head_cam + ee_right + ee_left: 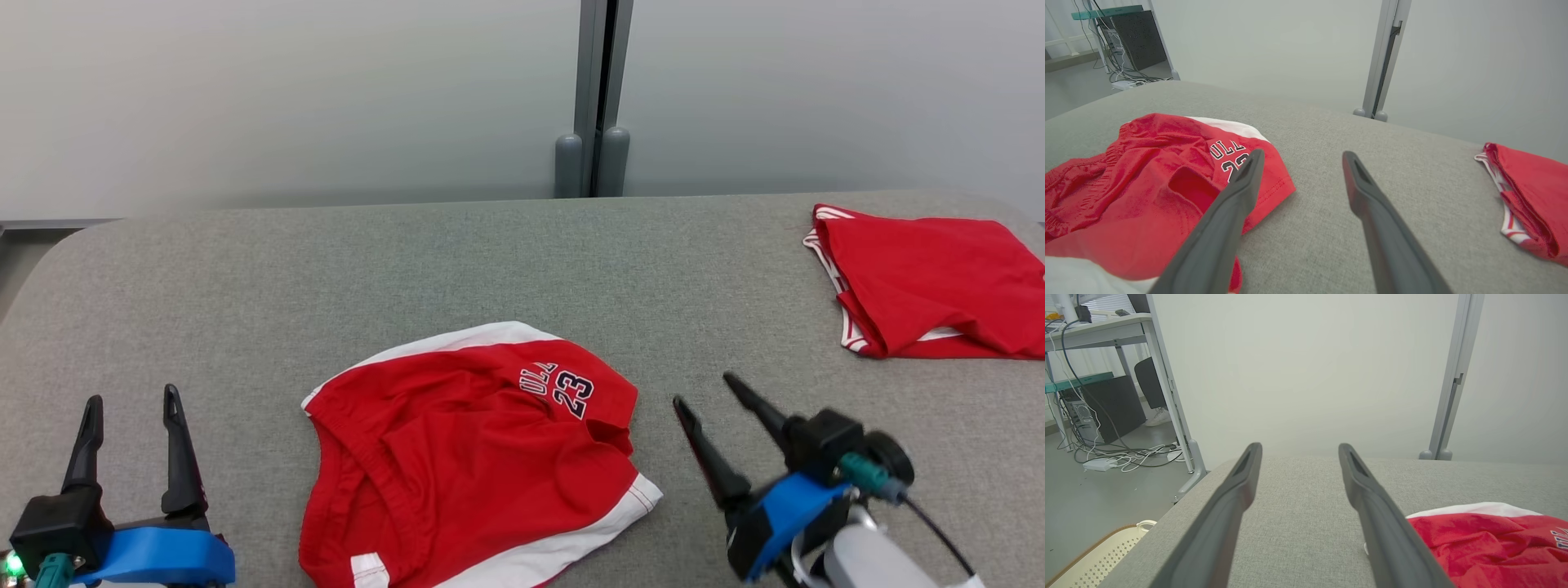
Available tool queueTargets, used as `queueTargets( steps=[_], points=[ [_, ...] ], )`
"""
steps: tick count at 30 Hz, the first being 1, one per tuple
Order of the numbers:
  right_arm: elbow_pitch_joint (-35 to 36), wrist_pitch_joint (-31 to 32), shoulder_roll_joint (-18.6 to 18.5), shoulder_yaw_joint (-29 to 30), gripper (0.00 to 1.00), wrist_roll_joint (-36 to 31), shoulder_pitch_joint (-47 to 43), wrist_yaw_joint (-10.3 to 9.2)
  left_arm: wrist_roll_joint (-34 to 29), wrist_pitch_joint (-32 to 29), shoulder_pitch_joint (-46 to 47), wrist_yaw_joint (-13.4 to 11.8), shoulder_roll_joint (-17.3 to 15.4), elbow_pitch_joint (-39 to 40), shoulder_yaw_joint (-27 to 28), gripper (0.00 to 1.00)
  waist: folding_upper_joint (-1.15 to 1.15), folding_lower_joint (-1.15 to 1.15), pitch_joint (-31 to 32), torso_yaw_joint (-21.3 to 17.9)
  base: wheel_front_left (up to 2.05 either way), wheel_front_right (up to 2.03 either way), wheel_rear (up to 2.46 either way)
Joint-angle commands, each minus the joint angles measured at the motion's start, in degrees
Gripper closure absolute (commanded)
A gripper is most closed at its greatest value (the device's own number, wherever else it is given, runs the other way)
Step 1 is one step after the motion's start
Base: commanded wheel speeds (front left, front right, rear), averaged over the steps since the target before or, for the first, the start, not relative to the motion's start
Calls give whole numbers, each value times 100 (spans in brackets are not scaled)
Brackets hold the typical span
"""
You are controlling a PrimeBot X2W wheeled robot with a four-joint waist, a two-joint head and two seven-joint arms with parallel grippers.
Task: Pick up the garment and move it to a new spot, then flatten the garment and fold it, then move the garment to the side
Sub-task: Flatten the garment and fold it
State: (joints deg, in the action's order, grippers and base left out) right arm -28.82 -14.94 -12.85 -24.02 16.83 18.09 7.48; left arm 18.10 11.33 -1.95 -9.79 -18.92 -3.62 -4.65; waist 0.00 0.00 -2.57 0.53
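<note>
Centre tabletop (pixel 490 261), your shorts (pixel 469 457) lie crumpled, light and floppy (slippery-looking too); left end effector (pixel 132 396) and right end effector (pixel 703 389) both spread, empty. Pinch the waistband (pixel 371 472), I'd say.

red shorts (pixel 473 457) lie rumpled on grey table (pixel 490 261).

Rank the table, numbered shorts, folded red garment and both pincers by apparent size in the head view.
1. table
2. numbered shorts
3. folded red garment, partly cut off by the frame edge
4. left pincer and right pincer look about alike; not ranked
</note>
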Motion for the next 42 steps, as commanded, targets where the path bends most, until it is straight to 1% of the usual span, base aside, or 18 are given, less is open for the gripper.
queueTargets(
  steps=[1,6,8,10,13,16,18,19,20,23,28,32,34,38,39,40,41,42],
  points=[
    [100,19,-15,-29,0,-45,-125,2,5,-3,-52,-27,-28,26,-1,0,0,0,12,-14,0,0,0],
    [516,362,-81,-384,0,-55,-657,2,29,-33,-111,-39,-39,79,-24,0,0,0,27,-12,0,0,0],
    [587,530,-179,-509,0,-31,-740,2,27,-48,-63,-27,-33,87,-60,0,0,0,8,31,0,0,0],
    [630,658,-172,-632,0,31,-815,2,20,-39,-7,-19,-24,95,-79,0,0,0,-18,79,0,0,0],
    [502,781,-274,-717,0,-10,-761,2,32,-14,40,-25,-17,90,-85,0,0,0,-71,156,0,0,0],
    [236,819,-237,-885,0,34,-596,2,49,7,37,-47,-11,66,-83,0,0,0,-118,198,0,0,0],
    [27,796,-150,-1015,0,189,-499,2,40,21,35,-53,-11,46,-89,0,0,0,-133,211,0,0,0],
    [-92,818,-175,-1117,62,169,-452,2,40,28,43,-58,-7,38,-97,0,0,0,-139,219,0,0,0],
    [-174,752,-193,-1165,100,181,-382,1,45,33,47,-62,-7,28,-100,0,0,0,-142,224,0,0,0],
    [-347,607,-144,-1261,100,359,-311,2,70,48,14,-76,-27,1,-70,0,0,0,-122,186,0,0,0],
    [-361,447,-281,-1156,100,589,-560,2,89,42,-46,-65,-2,-43,-125,0,0,0,2,119,0,0,0],
    [92,546,-425,-705,100,824,-1127,1,97,49,-94,-45,-17,-74,-155,0,0,0,97,80,0,0,0],
    [415,715,-527,-461,100,785,-1486,2,118,59,-120,-56,-30,-69,-148,0,0,0,122,54,0,0,0],
    [1089,1125,-487,-19,100,843,-2082,2,149,86,-168,-83,-50,-57,-106,0,0,0,157,-34,0,0,0],
    [1218,1204,-475,88,77,823,-2192,2,146,90,-175,-81,-51,-54,-114,0,0,0,162,-46,0,0,0],
    [1331,1251,-467,197,11,744,-2264,1,152,85,-178,-74,-54,-58,-124,0,0,0,170,-55,0,0,0],
    [1443,1264,-397,314,0,728,-2327,2,156,83,-182,-71,-58,-59,-131,0,0,0,179,-66,0,0,0],
    [1538,1272,-300,433,0,749,-2391,3,157,80,-183,-66,-59,-60,-145,0,0,0,194,-75,0,0,0]
  ],
)
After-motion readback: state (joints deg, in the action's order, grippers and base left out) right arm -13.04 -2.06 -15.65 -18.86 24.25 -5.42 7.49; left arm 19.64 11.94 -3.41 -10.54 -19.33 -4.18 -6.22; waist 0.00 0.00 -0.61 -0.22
